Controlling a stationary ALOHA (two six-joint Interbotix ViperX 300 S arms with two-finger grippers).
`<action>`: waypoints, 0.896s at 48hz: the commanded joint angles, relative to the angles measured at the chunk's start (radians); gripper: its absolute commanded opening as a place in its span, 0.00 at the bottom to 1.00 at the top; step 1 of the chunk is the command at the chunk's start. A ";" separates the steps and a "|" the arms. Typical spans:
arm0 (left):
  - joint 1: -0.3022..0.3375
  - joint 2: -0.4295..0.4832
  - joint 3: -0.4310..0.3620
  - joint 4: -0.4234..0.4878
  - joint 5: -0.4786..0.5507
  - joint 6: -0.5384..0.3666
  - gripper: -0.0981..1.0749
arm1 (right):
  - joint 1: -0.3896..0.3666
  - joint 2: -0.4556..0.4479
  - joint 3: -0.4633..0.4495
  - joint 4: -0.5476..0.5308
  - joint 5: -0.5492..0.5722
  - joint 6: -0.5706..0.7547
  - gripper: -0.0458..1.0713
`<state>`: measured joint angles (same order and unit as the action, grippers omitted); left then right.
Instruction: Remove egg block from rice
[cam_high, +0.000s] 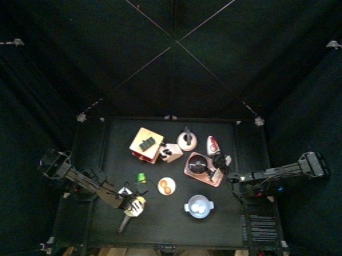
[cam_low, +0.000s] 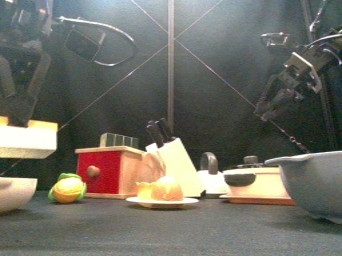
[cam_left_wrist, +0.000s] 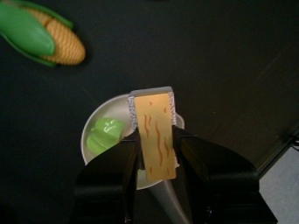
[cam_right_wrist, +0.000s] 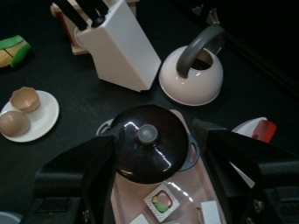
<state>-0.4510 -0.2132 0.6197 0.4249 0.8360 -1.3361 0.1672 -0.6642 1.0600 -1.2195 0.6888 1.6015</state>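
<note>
The egg block (cam_left_wrist: 156, 131) is an orange slab with a pale rim, and my left gripper (cam_left_wrist: 158, 150) is shut on its sides. In the front view it hangs at the far left as a yellow layer on a white rice piece (cam_low: 27, 140). It hovers above a white saucepan (cam_left_wrist: 98, 112) that holds a green piece (cam_left_wrist: 103, 133). From above, the left gripper (cam_high: 134, 206) is near the table's front left. My right gripper (cam_right_wrist: 155, 138) stands open over the black lid of a pot (cam_right_wrist: 146, 144), at the table's right side (cam_high: 241, 180).
Near the white saucepan lies a toy corn cob (cam_left_wrist: 47, 35). A plate with egg-shaped pieces (cam_high: 166, 185) sits mid-table, a blue bowl (cam_high: 199, 206) near the front. Further back stand a yellow-and-red block (cam_high: 144, 143), a knife block (cam_right_wrist: 117, 48), a kettle (cam_right_wrist: 193, 74) and the pot's tray (cam_high: 211, 178).
</note>
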 joint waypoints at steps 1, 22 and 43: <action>0.046 -0.044 -0.028 0.095 -0.021 0.003 0.55 | 0.005 -0.012 -0.044 0.006 -0.067 0.000 0.89; 0.253 -0.048 0.048 0.462 -0.569 0.005 0.55 | -0.015 0.072 -0.087 -0.129 -0.431 -0.011 0.89; 0.321 0.041 0.014 0.769 -0.713 0.006 0.54 | -0.029 0.186 -0.161 -0.272 -0.474 -0.008 0.90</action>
<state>-0.1396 -0.1825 0.6780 1.1275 0.1258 -1.3300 0.1442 -0.4771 0.9357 -1.4864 0.2270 1.5923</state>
